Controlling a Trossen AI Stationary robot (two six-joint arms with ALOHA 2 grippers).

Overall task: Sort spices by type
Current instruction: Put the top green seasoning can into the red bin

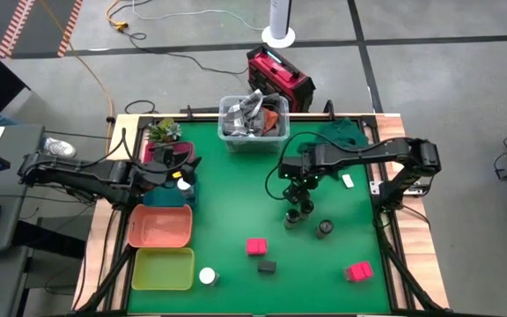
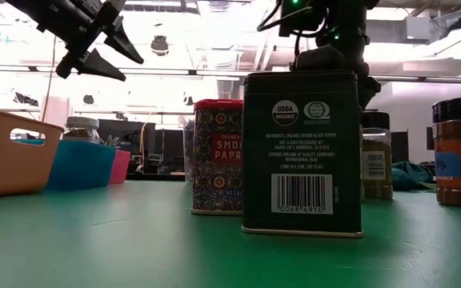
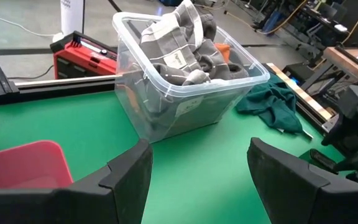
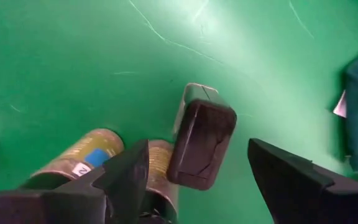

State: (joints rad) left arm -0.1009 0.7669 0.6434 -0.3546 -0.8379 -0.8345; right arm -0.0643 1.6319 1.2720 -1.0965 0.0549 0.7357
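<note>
Tabletop: green mat, spices scattered across its near half.
Clear bin: far edge, holds crumpled cloth.
Left pincer: above the blue tray, fingers spread, holding nothing.
Right pincer: fingers wide apart over a black box beside two round jars.
Pink-red boxes: near half, well apart.

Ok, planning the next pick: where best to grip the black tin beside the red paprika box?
Likely from straight above, jaws across two opposite flat faces near the top: the black tin stands upright and apart from the red box.
</note>
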